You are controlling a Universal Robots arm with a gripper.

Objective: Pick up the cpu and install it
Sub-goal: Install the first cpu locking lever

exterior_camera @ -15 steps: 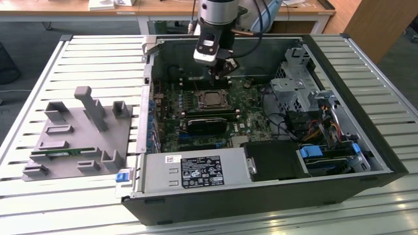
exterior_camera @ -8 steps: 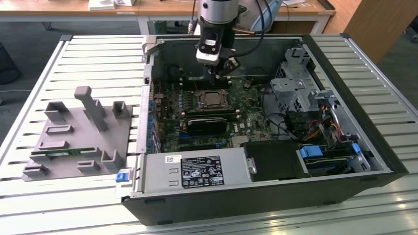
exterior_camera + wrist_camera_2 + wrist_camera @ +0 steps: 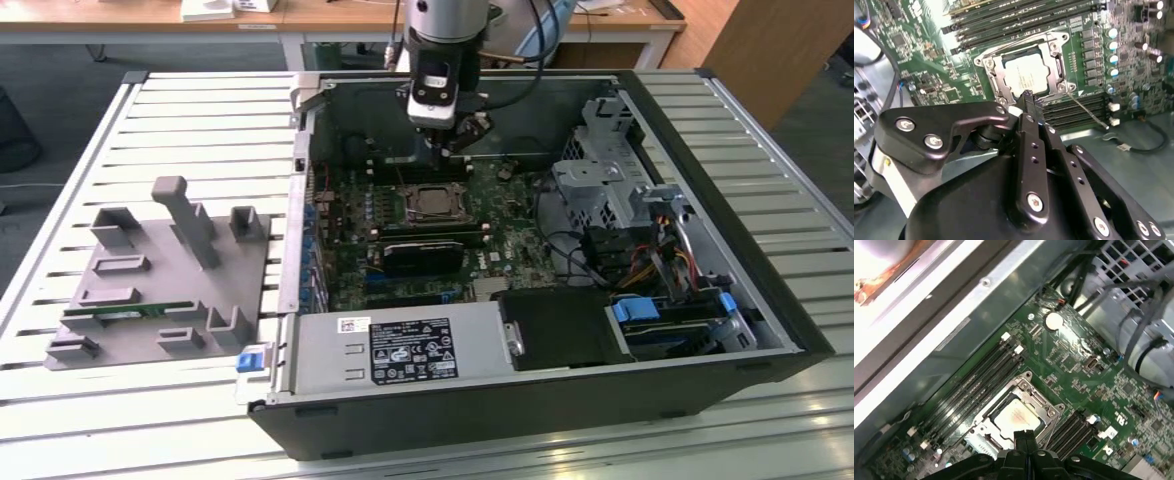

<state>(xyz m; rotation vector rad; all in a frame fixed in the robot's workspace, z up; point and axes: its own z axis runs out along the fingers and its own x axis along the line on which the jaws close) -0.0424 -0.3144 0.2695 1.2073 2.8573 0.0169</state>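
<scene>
Exterior view, desk asks: why is the computer case (image 3: pixel 534 410) lying open-side up?
Photographer: Likely so the motherboard (image 3: pixel 521 250) faces the arm. The cpu (image 3: pixel 1024 77) sits in its socket (image 3: pixel 991 67). The gripper (image 3: pixel 1029 97), fingers pinched together on nothing, hangs just above the socket.

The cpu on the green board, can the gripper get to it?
Probably yes. The gripper hangs close above the cpu, which sits in its socket with its shiny top bare, and nothing lies between them.

My exterior view looks down on the whole case (image 3: pixel 534 415); both wrist views hang close over the board (image 3: pixel 1079 365). All share the cpu (image 3: pixel 430 203) (image 3: pixel 1025 76) (image 3: pixel 1015 418).
</scene>
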